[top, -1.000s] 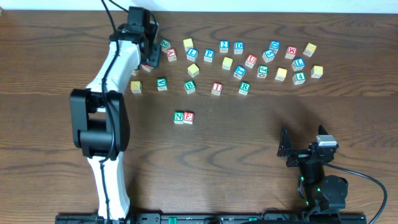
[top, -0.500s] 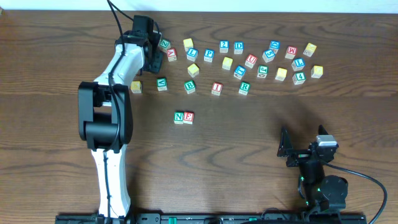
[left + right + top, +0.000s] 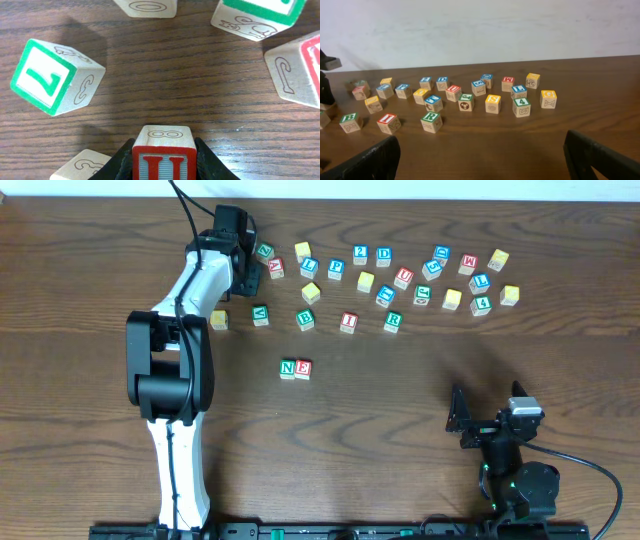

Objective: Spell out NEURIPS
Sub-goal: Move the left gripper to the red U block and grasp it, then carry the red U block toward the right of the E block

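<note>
The green N cube (image 3: 288,367) and red E cube (image 3: 303,367) stand side by side at mid-table. In the row behind them are the red I (image 3: 348,321) and green R (image 3: 392,321), with the blue P (image 3: 336,268) and a red U (image 3: 403,277) farther back. My left gripper (image 3: 243,277) is at the far left of the cube cluster. In the left wrist view its jaws press both sides of a red-framed cube (image 3: 164,150); only the top of its letter shows, and it looks like a U. My right gripper (image 3: 482,160) stands open over bare wood at the front right.
A green-framed 7 cube (image 3: 50,77) lies tilted left of the held cube, and a plain-sided cube (image 3: 80,167) touches the left finger. More cubes (image 3: 260,15) ring the far side. Several other letter and digit cubes (image 3: 480,282) are scattered along the back.
The left arm moved down a little. Its jaws narrowed onto the red-framed cube. The right arm has not moved.
</note>
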`<action>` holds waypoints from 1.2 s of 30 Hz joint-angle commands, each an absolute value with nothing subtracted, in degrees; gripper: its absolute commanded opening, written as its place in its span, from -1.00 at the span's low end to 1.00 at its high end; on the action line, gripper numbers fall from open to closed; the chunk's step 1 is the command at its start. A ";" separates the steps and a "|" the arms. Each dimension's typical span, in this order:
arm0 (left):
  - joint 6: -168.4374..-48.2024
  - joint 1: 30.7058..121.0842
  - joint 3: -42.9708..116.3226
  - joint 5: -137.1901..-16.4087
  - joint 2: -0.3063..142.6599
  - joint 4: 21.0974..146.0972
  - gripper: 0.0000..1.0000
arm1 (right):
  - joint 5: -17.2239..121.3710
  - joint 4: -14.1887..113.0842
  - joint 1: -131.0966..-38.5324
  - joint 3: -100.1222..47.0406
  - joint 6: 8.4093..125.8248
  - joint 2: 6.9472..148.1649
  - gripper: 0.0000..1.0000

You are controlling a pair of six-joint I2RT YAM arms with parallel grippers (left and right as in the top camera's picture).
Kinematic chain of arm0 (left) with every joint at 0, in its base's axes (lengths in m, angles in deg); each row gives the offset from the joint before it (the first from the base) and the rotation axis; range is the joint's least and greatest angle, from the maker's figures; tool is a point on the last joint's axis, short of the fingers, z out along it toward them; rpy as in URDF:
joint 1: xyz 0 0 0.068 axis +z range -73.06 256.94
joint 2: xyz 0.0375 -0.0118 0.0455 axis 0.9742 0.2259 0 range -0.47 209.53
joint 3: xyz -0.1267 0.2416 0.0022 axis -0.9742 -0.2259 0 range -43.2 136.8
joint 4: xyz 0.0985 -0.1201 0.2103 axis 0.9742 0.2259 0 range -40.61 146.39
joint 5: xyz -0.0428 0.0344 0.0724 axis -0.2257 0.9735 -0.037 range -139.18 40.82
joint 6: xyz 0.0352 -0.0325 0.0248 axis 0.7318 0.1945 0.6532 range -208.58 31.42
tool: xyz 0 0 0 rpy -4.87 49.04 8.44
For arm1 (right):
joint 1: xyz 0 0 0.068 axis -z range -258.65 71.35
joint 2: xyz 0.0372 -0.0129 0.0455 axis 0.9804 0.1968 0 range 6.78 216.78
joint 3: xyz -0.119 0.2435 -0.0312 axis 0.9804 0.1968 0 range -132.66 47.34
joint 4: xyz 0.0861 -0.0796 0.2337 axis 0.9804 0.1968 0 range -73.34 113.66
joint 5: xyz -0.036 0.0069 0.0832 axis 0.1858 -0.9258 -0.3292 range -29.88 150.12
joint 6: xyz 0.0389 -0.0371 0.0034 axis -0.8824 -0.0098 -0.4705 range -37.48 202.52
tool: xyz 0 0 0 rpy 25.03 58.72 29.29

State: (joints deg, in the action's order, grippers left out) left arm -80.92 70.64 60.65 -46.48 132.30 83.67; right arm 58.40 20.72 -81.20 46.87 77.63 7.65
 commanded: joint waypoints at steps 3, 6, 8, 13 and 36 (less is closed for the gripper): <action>-84.77 70.59 61.96 -45.24 127.80 84.09 -0.42 | 58.07 20.87 -81.31 47.02 78.05 7.49 0.98; -87.74 70.11 61.96 -45.37 123.97 85.62 -0.41 | 58.07 20.87 -81.31 47.02 78.05 7.49 0.99; -88.22 69.41 61.96 -46.29 121.17 87.26 -0.42 | 58.07 20.87 -81.31 47.02 78.07 7.49 0.99; -92.46 66.42 61.96 -50.33 114.49 92.96 -0.43 | 58.07 20.89 -81.31 47.02 78.05 7.49 0.99; -111.24 43.54 45.64 -57.52 112.69 106.25 -0.43 | 58.07 20.87 -81.31 47.02 78.07 7.49 0.98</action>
State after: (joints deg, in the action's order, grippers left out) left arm -107.61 44.56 49.24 -57.43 111.73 108.02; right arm 58.40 20.72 -81.20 46.87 77.61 7.65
